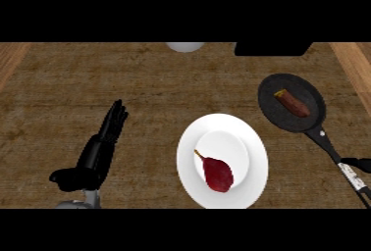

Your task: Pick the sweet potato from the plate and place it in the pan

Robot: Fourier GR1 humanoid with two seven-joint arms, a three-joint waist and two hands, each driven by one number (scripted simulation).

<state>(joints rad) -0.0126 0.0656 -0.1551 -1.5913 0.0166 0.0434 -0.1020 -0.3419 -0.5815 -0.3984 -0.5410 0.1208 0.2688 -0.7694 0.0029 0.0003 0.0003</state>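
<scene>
Sweet potato [217, 173] lies on the plate [250, 139], tapered end toward upper left. Pan [279, 117] up-right of the plate, holding a brown piece [293, 103]. Left hand [101, 147] left of the plate, fingers straight, empty. Right hand [358, 163] right of the plate at the pan handle; fingers unreadable.

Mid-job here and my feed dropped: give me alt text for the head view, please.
A dark red sweet potato lies on a white plate at the counter's centre, untouched. To its right a black pan already holds a brown oblong item. The left hand rests open at lower left; only a bit of the right hand shows by the pan's handle.
</scene>
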